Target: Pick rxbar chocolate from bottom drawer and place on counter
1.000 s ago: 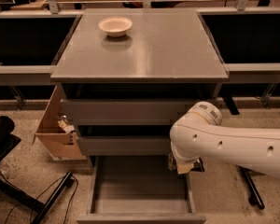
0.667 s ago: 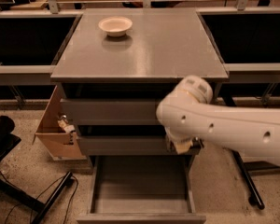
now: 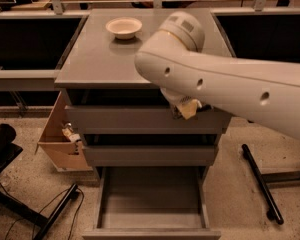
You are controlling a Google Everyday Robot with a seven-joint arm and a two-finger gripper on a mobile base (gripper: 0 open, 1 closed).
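No legible text; claw (image 3: 187, 107) before top drawer front (image 3: 115, 119).

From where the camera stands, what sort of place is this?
Likely a robot test lab: a grey cabinet with its bottom drawer open, a cardboard box and cables on the floor. The gripper hangs before the top drawer front.

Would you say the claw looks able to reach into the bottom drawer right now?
Probably yes: the bottom drawer stands open and uncovered, and the claw hangs above it by the top drawer front.

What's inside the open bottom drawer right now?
Bottom drawer: only bare grey floor shows; its back is hidden under the middle drawer. The claw hangs before the top drawer front.
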